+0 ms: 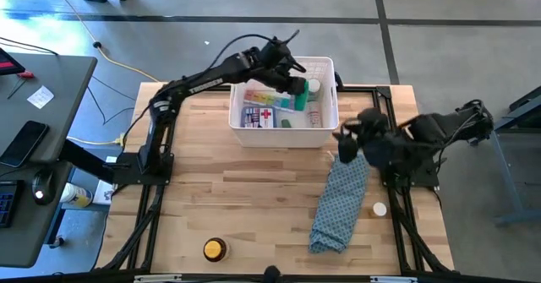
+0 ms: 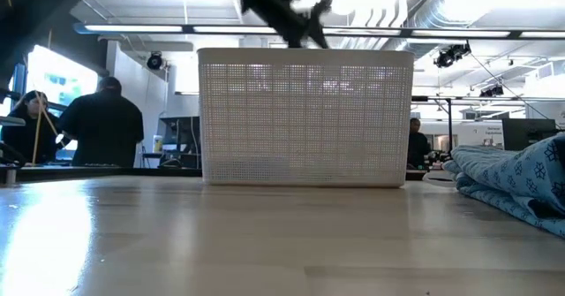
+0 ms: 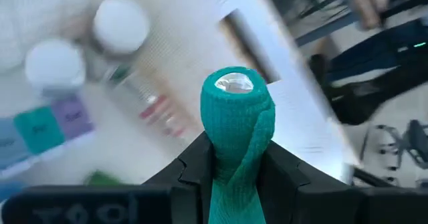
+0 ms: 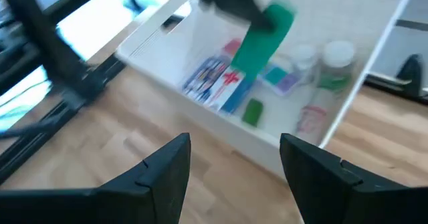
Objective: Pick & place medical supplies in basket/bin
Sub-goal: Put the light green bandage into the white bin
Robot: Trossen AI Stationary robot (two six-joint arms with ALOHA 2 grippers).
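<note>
One green wrapped roll [image 3: 235,127] is pinched in the left gripper [image 1: 292,83], hanging above the white lattice-sided plastic basket [image 1: 324,136]. It looks soft and light (probably a stretchy bandage), so a grip around its middle should be fine, with a bit of squish. Already inside the basket: the blue-white red-cross pack [image 1: 260,117], two white-capped bottles [image 3: 120,23] and a rainbow pill strip [image 3: 47,125]. The right gripper [image 4: 234,164] waits beside the basket, fingers partly open, holding nothing.
</note>
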